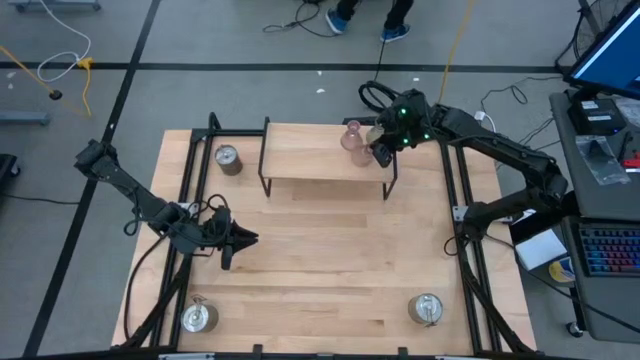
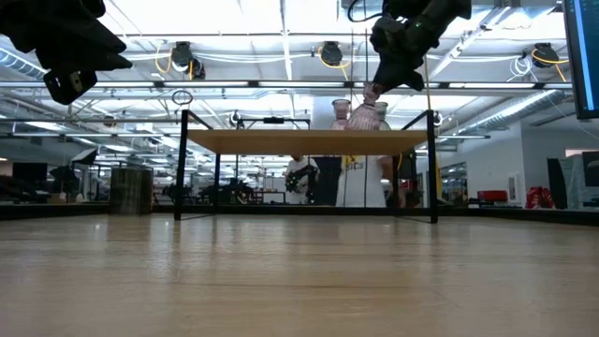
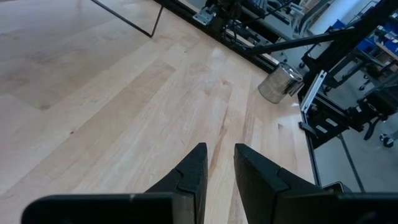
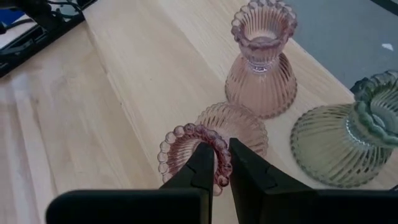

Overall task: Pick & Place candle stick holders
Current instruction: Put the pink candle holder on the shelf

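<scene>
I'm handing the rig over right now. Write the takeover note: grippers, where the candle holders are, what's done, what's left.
Right gripper: shut on the rim of a pink glass holder, over the raised shelf at the back.
Left gripper: slightly apart, holding nothing, hanging over the table's left side.
On the shelf: second pink holder and green glass holder, close beside the held one.
On the table: three metal holders, back left, front left, front right.
Done: two glass holders shelved.
Left: release the pink one; the metal ones probably still need moving.

green holder [image 4: 348,140] cut by frame edge
</scene>
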`<state>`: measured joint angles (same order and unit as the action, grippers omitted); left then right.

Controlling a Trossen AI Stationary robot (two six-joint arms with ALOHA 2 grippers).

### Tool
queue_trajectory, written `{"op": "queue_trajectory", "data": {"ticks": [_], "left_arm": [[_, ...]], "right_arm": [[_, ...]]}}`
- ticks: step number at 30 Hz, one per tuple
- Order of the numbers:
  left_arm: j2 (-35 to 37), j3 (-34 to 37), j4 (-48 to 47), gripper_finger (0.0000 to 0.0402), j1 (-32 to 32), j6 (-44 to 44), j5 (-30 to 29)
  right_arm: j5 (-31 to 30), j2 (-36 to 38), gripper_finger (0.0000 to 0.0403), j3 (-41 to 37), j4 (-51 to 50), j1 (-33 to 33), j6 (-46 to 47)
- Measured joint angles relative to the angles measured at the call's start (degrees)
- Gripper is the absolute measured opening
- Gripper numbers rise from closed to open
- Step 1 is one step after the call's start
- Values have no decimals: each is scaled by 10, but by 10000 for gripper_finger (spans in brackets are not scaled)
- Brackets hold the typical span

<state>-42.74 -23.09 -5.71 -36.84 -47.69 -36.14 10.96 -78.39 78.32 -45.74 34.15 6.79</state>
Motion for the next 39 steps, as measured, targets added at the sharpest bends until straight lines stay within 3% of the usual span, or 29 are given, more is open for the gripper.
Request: {"op": "queue_trajectory", "data": {"ticks": [13, 39], "left_arm": [[0, 0, 0, 81, 0, 0, 0], [0, 0, 0, 81, 0, 0, -4]], "right_arm": [[-11, -1, 20, 65, -78, -1, 6], [14, -47, 19, 68, -89, -5, 17]]}}
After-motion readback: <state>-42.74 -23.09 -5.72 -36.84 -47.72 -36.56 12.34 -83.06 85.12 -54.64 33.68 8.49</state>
